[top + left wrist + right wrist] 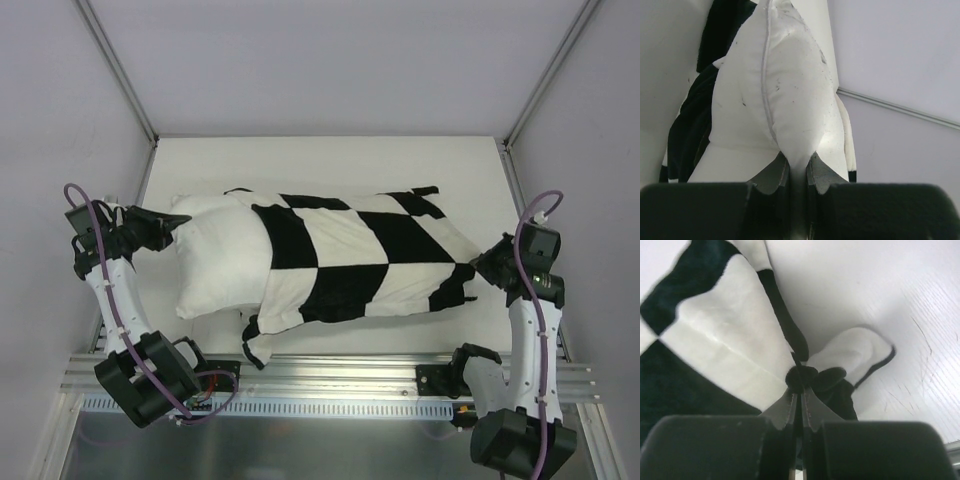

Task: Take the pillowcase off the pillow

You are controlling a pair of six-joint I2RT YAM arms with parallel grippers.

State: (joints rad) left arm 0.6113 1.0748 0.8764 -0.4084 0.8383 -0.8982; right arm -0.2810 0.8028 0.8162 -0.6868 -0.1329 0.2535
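The plain white pillow [215, 262] lies across the table with its left part bare. The black and cream checkered pillowcase [360, 260] covers its right part and trails to the right. My left gripper [178, 222] is shut on the pillow's left corner; in the left wrist view the white pillow [780, 90] runs into the closed jaws of the left gripper [798, 162]. My right gripper [482, 264] is shut on the pillowcase's right end; the right wrist view shows the right gripper [799, 386] pinching bunched black fabric of the pillowcase [720, 340].
The white table [330, 160] is boxed in by grey walls at the left, back and right. A metal rail [330, 372] runs along the near edge between the arm bases. A loose flap of pillowcase [258, 345] hangs near that rail.
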